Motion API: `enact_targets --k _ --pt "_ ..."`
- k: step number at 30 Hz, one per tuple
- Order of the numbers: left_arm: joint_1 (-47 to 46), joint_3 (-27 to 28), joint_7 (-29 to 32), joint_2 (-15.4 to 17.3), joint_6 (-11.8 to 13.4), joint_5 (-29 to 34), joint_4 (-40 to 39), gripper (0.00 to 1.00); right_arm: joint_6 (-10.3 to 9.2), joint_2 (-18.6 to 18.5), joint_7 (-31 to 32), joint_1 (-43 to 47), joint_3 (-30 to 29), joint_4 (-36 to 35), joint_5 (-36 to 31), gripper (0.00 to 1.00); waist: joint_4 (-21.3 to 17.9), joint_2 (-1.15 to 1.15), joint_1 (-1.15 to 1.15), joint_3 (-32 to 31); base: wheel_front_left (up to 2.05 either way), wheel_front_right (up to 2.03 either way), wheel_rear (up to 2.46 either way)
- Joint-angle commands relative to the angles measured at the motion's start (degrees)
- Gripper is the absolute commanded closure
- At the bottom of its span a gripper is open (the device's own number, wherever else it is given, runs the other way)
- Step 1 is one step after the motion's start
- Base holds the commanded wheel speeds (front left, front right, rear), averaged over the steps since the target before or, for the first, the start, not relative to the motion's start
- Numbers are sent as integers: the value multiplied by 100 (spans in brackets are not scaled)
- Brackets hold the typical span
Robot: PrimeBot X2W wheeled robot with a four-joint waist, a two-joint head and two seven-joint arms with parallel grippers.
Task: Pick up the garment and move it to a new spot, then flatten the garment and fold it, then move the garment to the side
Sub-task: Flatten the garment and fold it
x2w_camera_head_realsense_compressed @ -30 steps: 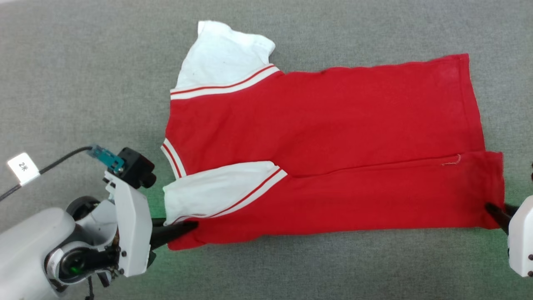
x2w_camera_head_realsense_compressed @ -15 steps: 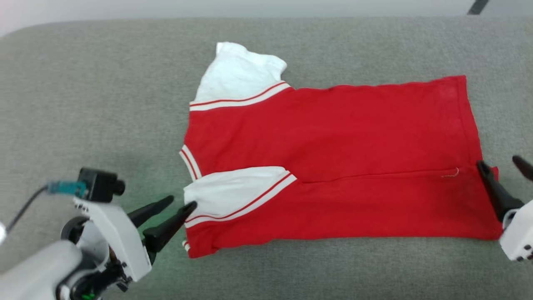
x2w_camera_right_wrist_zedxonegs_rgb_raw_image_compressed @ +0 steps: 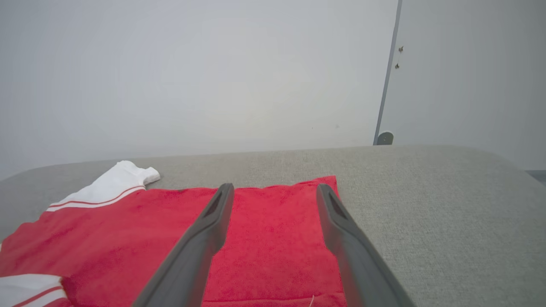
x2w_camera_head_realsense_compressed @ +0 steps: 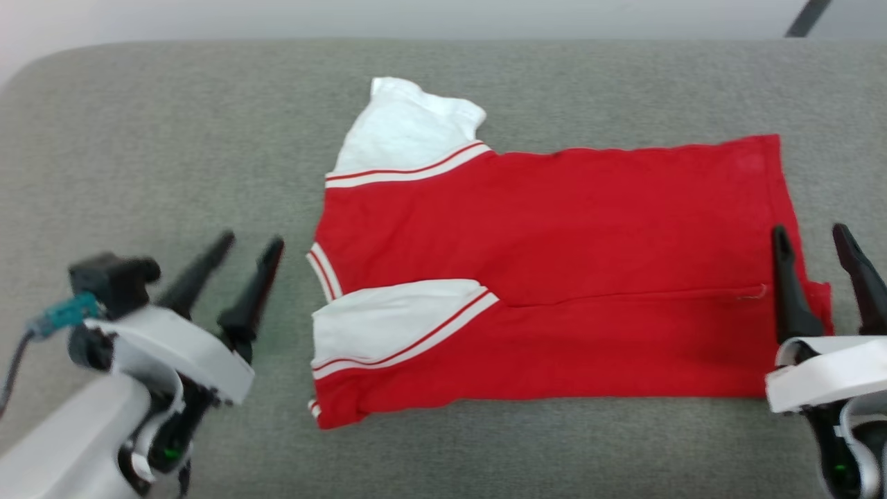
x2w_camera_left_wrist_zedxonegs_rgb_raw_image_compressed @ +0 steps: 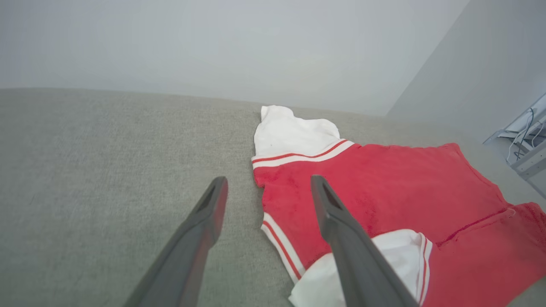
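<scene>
Both grippers spread and holding nothing, garment flat on the grey pad.

Head view: I see the garment point(x2w_camera_head_realsense_compressed: 554, 277) lying partly folded on the grey fabric surface point(x2w_camera_head_realsense_compressed: 173, 138), white sleeves showing at two spots along its left end, with a pale wall point(x2w_camera_head_realsense_compressed: 416, 17) behind the pad's far edge. The left gripper point(x2w_camera_head_realsense_compressed: 251, 241) is over bare pad just beside that end, fingers apart. The right gripper point(x2w_camera_head_realsense_compressed: 809, 231) straddles the right hem, fingers apart.
Left wrist view: fingers wide, striped trim point(x2w_camera_left_wrist_zedxonegs_rgb_raw_image_compressed: 281, 238) between them, a plain wall corner behind and a cabled rack point(x2w_camera_left_wrist_zedxonegs_rgb_raw_image_compressed: 524, 140) at the right edge.
Right wrist view: fingers wide over red cloth, a dark vertical strip point(x2w_camera_right_wrist_zedxonegs_rgb_raw_image_compressed: 386, 85) on the wall.
</scene>
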Motion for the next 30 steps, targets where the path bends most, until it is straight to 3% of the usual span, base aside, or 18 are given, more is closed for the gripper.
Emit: enact_targets --k 1,6,13,18,25,30 --pt "-13 89 7 -48 -14 173 -8 0 -2 39 -124 -49 37 29 -27 0 -115 0 0 28 0 0 0" --pt "-369 625 4 -44 -205 827 232 0 -2 142 -732 -132 397 172 -231 0 -558 0 0 113 0 0 0" --pt "-1675 741 498 129 -640 1008 1259 0 -2 247 -1289 -218 909 285 -410 0 -1345 0 0 369 0 0 0" --pt "-2690 515 1102 186 -978 1281 2159 0 -2 282 -1576 -275 1232 284 -323 0 -1863 0 0 608 0 0 0" --pt "-3810 -7 2459 210 -1173 1290 3243 0 -2 289 -1801 -229 1607 172 -83 0 -2361 0 0 920 0 0 0" --pt "-4253 -539 4130 327 -1179 772 3433 0 -2 290 -1843 -222 1732 147 1 0 -2539 0 0 1079 0 0 0"
